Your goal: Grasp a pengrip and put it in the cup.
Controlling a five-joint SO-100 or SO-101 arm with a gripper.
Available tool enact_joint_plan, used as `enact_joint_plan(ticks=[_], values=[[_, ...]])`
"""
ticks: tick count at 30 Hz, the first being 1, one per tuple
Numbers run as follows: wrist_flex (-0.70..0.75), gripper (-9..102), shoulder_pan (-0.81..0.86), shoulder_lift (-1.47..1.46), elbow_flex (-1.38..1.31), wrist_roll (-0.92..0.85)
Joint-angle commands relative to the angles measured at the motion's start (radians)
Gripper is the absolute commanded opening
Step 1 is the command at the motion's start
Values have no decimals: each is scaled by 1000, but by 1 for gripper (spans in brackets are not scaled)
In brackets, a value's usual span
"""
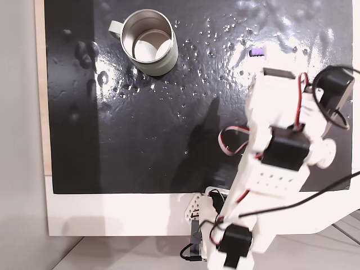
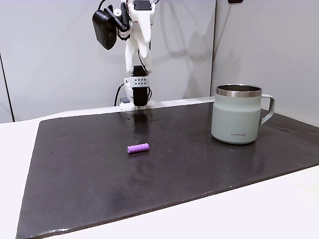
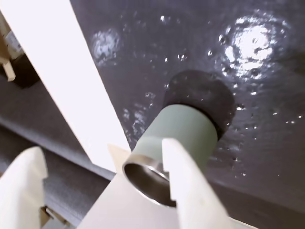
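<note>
The pengrip [image 2: 138, 148] is seen lying on its side on the black mat [image 2: 99, 184], well apart from the claw [image 3: 102, 179], which is held up off the mat with nothing between its fingers. In the wrist view the two white fingers [image 3: 188, 186] are spread wide, and the cup [image 3: 174, 143] is framed behind them; the pengrip is not caught there. In a fixed view from above, the pengrip [image 1: 257, 52] is glimpsed as a small purple patch just past the top edge of the white arm [image 1: 275, 152], partly hidden by it, far to the right of the cup [image 1: 149, 42], which stands upright near the mat's upper left with its handle to the left. In the fixed view from the front, the whole pengrip is shown in the open near the mat's middle, in front of the arm [image 2: 135, 55], which is raised and folded over its base; the cup [image 2: 237, 114] stands to the right, well apart from the pengrip, handle to the right. The cup's shiny inside is shown from above and looks bare.
</note>
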Motion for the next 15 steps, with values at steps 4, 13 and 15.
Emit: enact_joint_plan(ticks=[4,13,15], values=[[49,25,61,-241,-249,-54],[138,25,115,-684,-660,-118],[138,25,114,-756,-718,-138]])
